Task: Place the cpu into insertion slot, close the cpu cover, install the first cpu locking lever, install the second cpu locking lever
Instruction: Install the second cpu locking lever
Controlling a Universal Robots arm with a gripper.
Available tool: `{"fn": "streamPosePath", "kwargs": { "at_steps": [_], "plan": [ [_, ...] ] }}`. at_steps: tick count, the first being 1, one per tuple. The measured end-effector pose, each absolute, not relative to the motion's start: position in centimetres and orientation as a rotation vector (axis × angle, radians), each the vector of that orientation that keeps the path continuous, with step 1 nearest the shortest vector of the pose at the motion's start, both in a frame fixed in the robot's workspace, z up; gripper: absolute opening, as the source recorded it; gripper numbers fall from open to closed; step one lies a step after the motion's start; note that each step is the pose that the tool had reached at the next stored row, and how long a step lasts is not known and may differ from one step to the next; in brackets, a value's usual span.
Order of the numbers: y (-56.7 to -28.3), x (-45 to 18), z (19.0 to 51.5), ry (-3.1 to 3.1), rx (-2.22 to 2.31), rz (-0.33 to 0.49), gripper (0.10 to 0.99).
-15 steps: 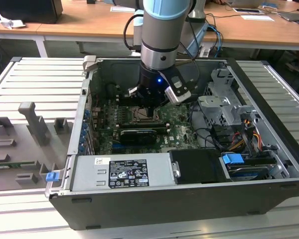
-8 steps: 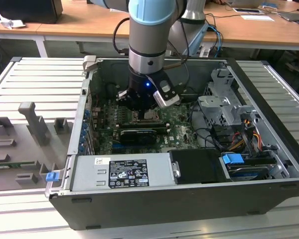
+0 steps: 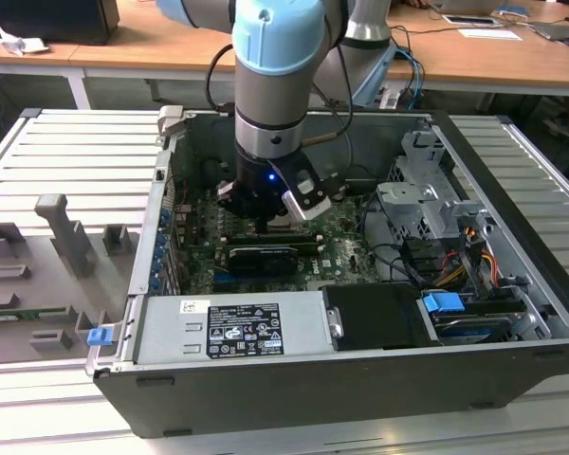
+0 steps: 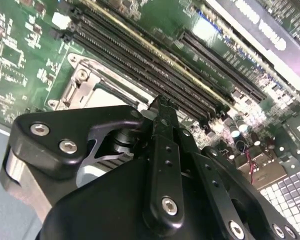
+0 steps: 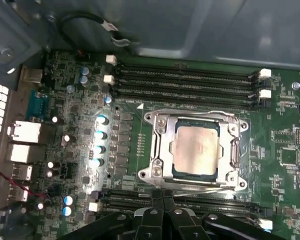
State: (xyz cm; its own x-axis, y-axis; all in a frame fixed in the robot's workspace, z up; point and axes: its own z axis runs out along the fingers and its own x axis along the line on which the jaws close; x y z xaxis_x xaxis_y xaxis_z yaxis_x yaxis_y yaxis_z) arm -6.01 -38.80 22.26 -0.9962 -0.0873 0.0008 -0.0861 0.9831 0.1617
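In the first wrist view the cpu (image 5: 194,148), with its beige metal top, lies flat in the insertion slot (image 5: 148,118) on the green board. The silver cpu cover (image 5: 160,150) lies down over it, and the chip shows through its window. A thin wire lever (image 5: 200,186) runs along the slot's side nearest my fingers. My gripper (image 5: 163,196) is shut with its black tips pressed together, right at that edge of the slot and holding nothing. The second wrist view shows the gripper (image 4: 160,105) close above the slot (image 4: 80,75). In the exterior view the gripper (image 3: 266,210) is low inside the open computer case.
Long black memory slots (image 5: 185,80) flank the socket on two sides. A long black card (image 3: 258,258) lies just in front of the gripper. A silver power supply (image 3: 232,330), a drive cage (image 3: 427,204) with cables and the case walls (image 3: 294,398) hem in the board. Grey fixtures (image 3: 66,232) stand on the table at the exterior view's left.
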Motion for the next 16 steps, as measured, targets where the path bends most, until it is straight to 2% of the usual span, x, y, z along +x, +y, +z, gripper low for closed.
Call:
{"fn": "streamPosePath", "kwargs": {
  "at_steps": [7,16],
  "plan": [
    [-39.6,-6.7,21.8,-3.116,0.137,-0.335,0.106],
    [-39.6,-6.8,20.4,-3.114,0.137,-0.359,0.106]
  ]
}}
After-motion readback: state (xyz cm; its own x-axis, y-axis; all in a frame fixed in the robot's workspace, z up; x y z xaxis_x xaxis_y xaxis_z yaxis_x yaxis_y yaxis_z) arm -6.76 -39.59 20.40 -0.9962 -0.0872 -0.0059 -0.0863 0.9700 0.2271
